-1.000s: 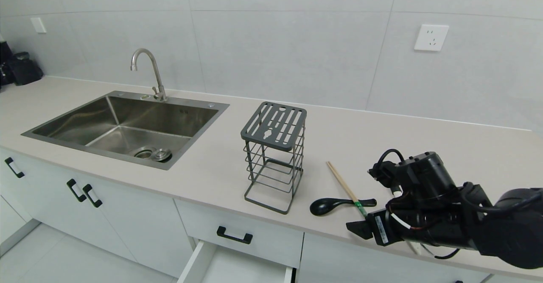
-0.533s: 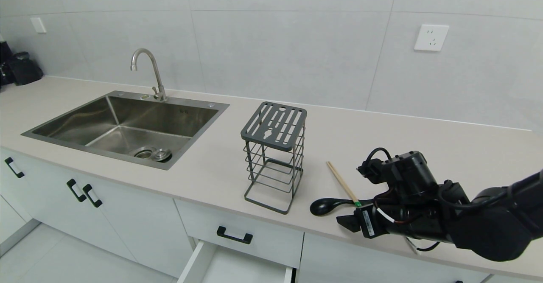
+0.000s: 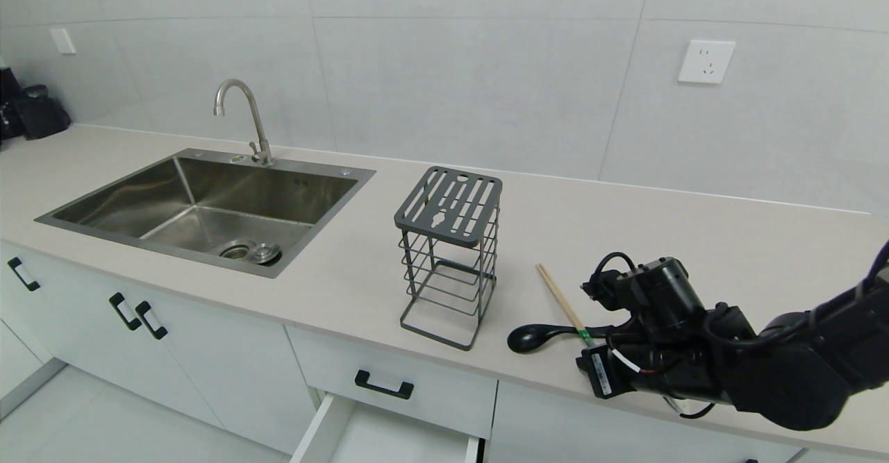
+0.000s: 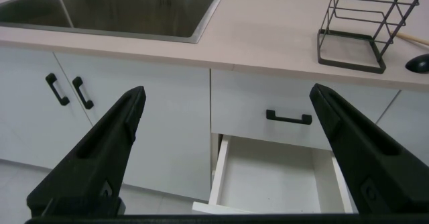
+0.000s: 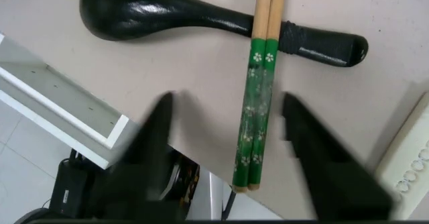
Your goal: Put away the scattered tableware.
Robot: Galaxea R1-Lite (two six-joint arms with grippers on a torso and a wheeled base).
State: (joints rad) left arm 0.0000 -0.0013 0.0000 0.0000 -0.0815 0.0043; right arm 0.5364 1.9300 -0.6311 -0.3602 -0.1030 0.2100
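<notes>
The right pincer, spread, straddled the green ends of the chopsticks, which lay across the black spoon at the table's near edge. Closing might have caught only one stick, or knocked the spoon off the edge.

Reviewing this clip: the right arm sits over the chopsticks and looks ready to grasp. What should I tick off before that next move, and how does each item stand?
1. The right pincer is open: ok, its fingers stand apart.
2. The chopsticks lie between those fingers: ok, the green end is in the gap.
3. The two sticks are together: ok, side by side and touching.
4. The chopsticks are free of other things: not ok, they lie across the handle of the black spoon, so lifting may nudge it.
5. The rack is ready to receive: ok, upright on the counter.
6. The fingers are low enough to close on the sticks: cannot tell.
</notes>
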